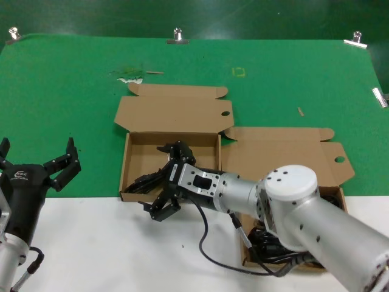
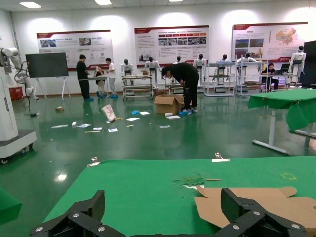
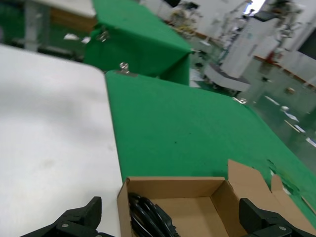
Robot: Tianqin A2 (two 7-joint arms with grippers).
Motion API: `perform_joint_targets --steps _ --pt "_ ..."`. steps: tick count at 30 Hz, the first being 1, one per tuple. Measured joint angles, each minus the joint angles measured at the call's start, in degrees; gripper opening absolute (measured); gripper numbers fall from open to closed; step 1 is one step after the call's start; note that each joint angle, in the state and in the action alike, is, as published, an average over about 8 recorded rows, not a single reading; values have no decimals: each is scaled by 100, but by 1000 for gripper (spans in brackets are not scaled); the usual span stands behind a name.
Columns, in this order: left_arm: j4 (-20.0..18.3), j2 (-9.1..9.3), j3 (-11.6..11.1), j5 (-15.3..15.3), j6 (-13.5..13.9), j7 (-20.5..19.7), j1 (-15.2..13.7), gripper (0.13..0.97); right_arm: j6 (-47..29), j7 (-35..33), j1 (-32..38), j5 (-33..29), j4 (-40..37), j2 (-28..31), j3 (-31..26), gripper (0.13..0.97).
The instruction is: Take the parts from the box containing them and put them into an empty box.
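right gripper (image 1: 159, 190): sits at the centre-left box (image 1: 171, 171), near its front left corner, fingers spread wide and grasping nothing as far as I can see

cable (image 3: 148, 217): one black coil shows in the right wrist view, lying inside that box against a side wall, so it looks like this one's been dropped off

other cables (image 1: 273, 246): more black coils in the lower-right box (image 1: 285, 152), mostly hidden behind the arm

left gripper (image 1: 36, 167): parked at the left edge of the head view, fingers released, holding nothing

doing it well: I'd lift straight up so the fingers clear the cardboard wall before swinging back to the lower right box. Those flaps are light, and a snag would probably drag the whole box

bench (image 1: 61, 103): green cloth held by clips along the far edge, with a white strip along the near side

room: big open hall, glossy green floor, posters on the back wall, people by a carton
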Motion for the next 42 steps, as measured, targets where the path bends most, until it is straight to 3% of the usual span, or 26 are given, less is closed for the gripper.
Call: perform_joint_targets --steps 12,21,42 --pt "-4 12 23 5 -16 -9 -6 917 579 811 -1038 -384 1334 275 1057 966" --pt "-7 21 41 10 -28 -16 -11 964 1011 1416 -1815 -671 2334 481 1849 966" --pt "-14 42 83 19 -56 -32 -21 966 2028 2843 -3640 -1346 4677 965 3705 966"
